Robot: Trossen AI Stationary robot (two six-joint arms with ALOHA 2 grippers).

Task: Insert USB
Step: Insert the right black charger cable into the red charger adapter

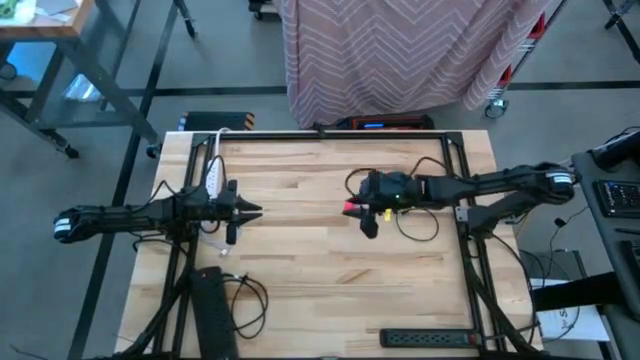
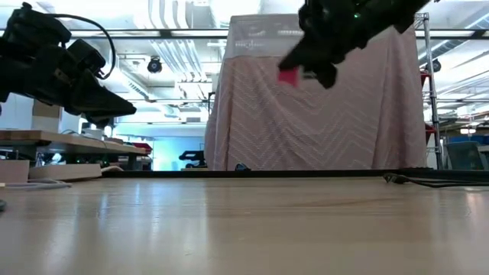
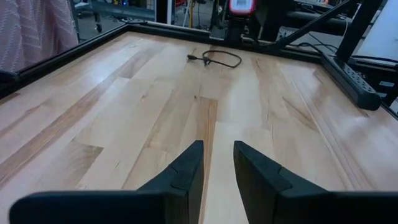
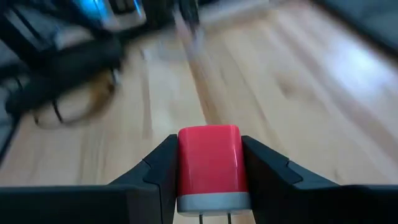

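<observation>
While raised, right hand (image 4: 208,171) grips red charger (image 4: 209,165); left hand (image 3: 217,171) seemingly empty

Both arms are matte black with a white band near the far end, loose black cables hanging off them, and wedge-shaped black fingers (image 3: 186,171).

Bare table (image 1: 330,270) middle (cable (image 3: 216,59) beyond)

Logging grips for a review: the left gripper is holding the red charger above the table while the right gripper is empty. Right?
Wrong arm. The right gripper holds the red charger above the table, as the right wrist view shows; the left gripper is empty, its fingers slightly apart.
</observation>
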